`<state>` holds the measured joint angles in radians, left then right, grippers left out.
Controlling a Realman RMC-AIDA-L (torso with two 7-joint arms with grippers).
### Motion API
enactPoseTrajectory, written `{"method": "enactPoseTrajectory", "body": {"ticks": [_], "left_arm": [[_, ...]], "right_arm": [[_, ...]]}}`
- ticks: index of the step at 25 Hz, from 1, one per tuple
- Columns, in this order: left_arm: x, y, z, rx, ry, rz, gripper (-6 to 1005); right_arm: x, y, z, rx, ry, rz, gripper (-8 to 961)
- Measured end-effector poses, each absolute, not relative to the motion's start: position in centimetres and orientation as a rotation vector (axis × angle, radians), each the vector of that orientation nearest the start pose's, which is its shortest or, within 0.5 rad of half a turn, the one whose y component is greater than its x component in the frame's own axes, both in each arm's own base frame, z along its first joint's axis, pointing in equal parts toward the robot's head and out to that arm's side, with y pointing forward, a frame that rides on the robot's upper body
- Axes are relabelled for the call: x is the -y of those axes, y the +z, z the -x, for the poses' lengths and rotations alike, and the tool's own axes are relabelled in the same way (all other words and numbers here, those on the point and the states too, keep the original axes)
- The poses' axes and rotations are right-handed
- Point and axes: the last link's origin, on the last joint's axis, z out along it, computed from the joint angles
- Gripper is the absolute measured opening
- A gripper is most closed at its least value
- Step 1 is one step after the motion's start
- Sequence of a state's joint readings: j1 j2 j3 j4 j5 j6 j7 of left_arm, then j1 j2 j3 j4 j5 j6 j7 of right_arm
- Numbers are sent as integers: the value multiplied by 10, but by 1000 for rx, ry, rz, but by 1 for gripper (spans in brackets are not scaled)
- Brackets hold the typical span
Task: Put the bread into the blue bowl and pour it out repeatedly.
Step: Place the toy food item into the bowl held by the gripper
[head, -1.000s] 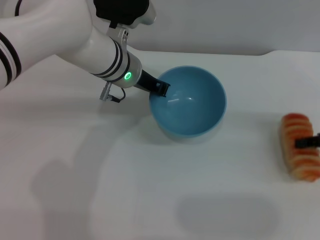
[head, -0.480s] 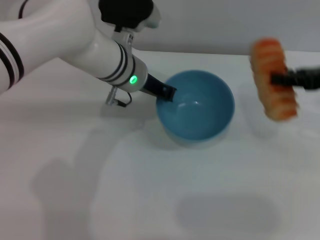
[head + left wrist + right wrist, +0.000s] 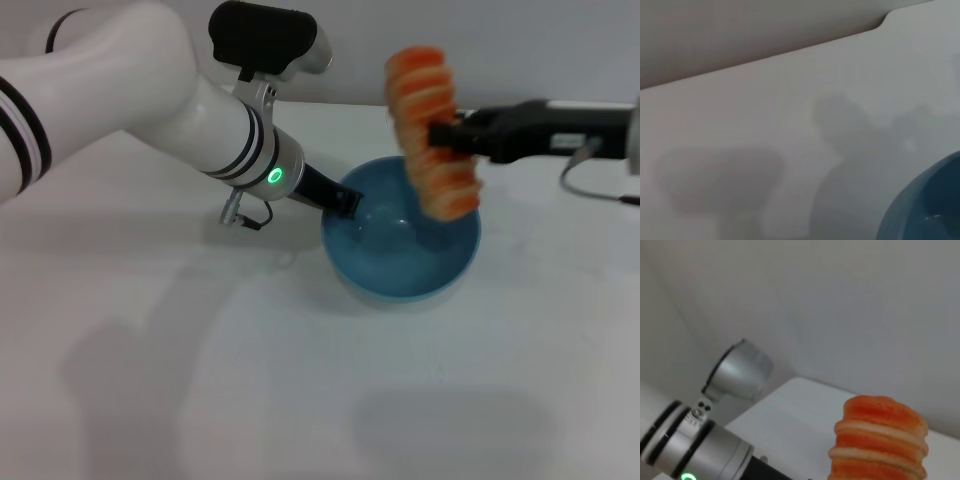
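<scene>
The blue bowl stands on the white table, and my left gripper is shut on its left rim. The bread, an orange-red loaf with cream stripes, hangs upright in the air over the bowl's right half, its lower end just above the bowl's inside. My right gripper is shut on the bread's middle, reaching in from the right. The right wrist view shows the striped bread close up. A piece of the bowl's rim appears in the left wrist view.
The white table spreads around the bowl, with its back edge against a grey wall. My left arm fills the upper left. A thin cable trails from my right arm.
My right gripper has lifted the bread off the table at the right and carried it left to above the bowl. The bowl and my left gripper have shifted a little right and forward.
</scene>
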<state>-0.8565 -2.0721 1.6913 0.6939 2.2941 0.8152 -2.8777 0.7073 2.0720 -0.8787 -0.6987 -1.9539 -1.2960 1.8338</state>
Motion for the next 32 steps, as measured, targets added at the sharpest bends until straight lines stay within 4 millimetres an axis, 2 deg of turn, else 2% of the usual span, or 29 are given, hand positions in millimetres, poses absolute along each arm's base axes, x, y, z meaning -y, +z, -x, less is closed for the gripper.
{"method": "enactPoseTrajectory", "body": {"ticks": [2,10,14,26,32], "left_arm": [[-408,-101,181,1245,143,2352,0],[-409,-100,182,1232,133,2351,-1],[-410,-100,183,1229,115,2340,-1],[-410,-99,190,1239,97,2317,0],[-412,-98,193,1237,84,2300,-1]], "right_arm": [[-400,-25,-199,-970,586,2650,291],[-396,-38,-210,-1059,568,2624,218],[-391,-44,-212,-1063,647,2611,199],[-386,-47,-224,-1104,648,2585,336],[-385,-48,-228,-1124,637,2572,438]]}}
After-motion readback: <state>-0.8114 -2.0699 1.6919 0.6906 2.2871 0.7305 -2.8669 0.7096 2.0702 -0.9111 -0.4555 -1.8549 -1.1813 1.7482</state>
